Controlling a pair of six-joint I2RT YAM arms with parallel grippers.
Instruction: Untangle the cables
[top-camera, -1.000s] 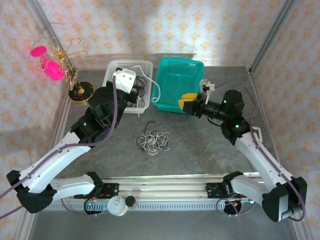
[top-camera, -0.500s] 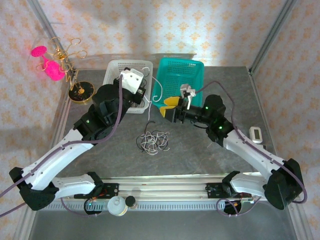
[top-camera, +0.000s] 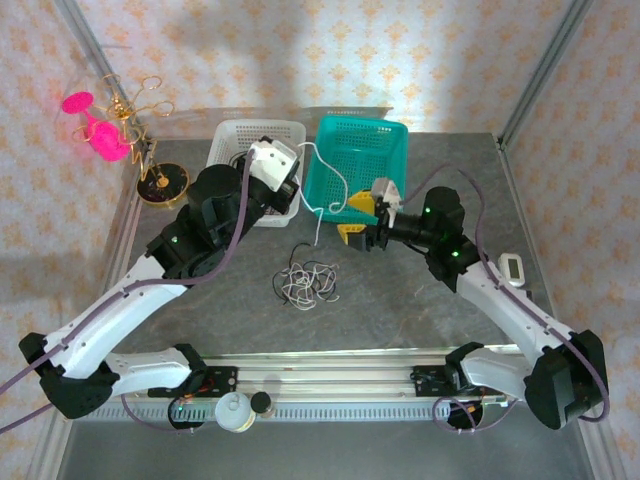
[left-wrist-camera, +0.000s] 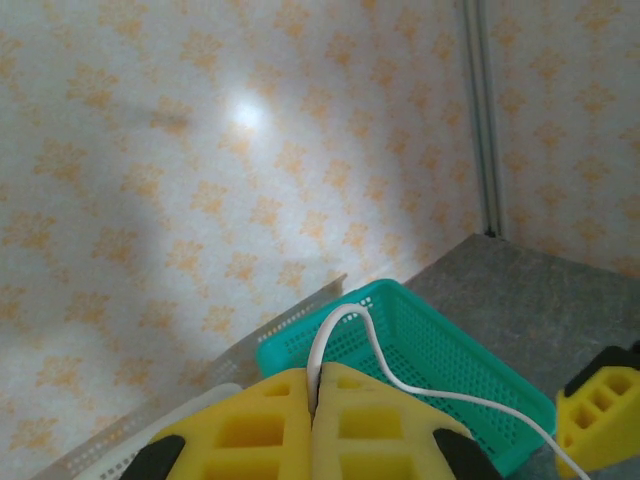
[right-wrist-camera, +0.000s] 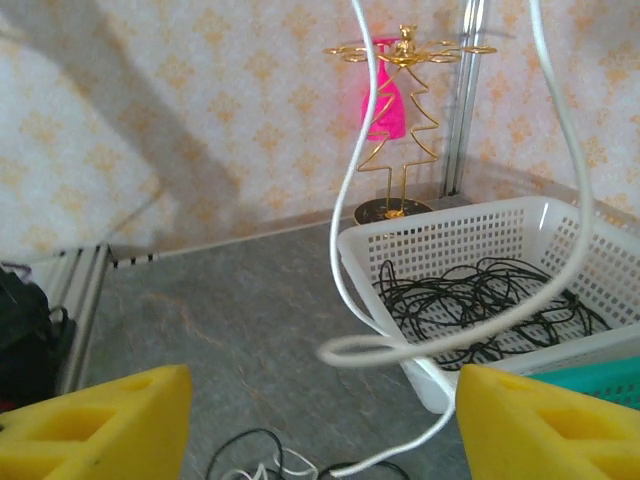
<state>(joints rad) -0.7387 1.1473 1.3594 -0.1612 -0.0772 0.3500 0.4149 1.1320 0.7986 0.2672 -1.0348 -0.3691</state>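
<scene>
Left gripper, its yellow fingers pressed together, pinches the white cable high over the table. The cord arches up out of the seam between the two pads and trails down to the right, past the teal basket.

From above, the lifted cord runs from the left arm's wrist, curves along the near-left corner of the teal basket and ends short of the tangle. That small knot of the black cable and whitish loops lies on the grey surface between the two arms, in front of both baskets.

The right gripper hovers just beside the hanging cord, above and to the right of the tangle, with its jaws spread wide. Through its wrist camera the white strand dangles in a loose loop in the gap between the two yellow fingers; whether it touches either one cannot be told.

Behind it, the white basket holds a heap of black cords. A gold stand rises by the wall.
</scene>
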